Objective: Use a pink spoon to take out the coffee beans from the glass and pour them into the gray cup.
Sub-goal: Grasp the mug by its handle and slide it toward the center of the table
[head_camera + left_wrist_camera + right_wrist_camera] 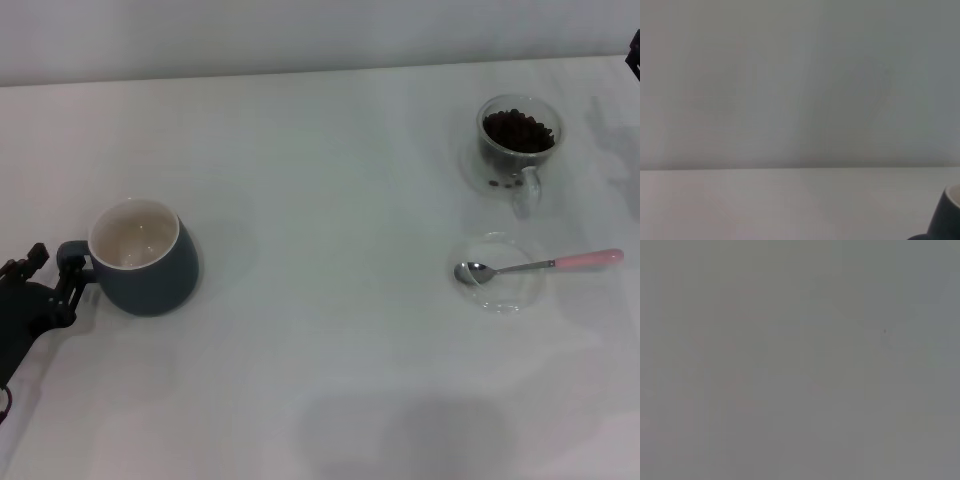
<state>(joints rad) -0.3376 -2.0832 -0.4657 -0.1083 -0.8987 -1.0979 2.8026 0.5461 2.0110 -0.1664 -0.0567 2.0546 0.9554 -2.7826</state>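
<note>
Left gripper (55, 272) closes on gray cup (145, 258) handle near table's (320, 200) left edge; right jaws unseen

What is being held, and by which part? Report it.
Cannot be told: left gripper sits at the gray cup's handle, grip unclear. The pink spoon lies unheld.

The left gripper (48, 272) sits partly cut off at the head view's left edge, its finger state unreadable beside the gray cup (143, 257). In the left wrist view, only a dark sliver of that cup (946, 217) shows at the frame's corner. The right wrist view shows only featureless gray blur.
</note>
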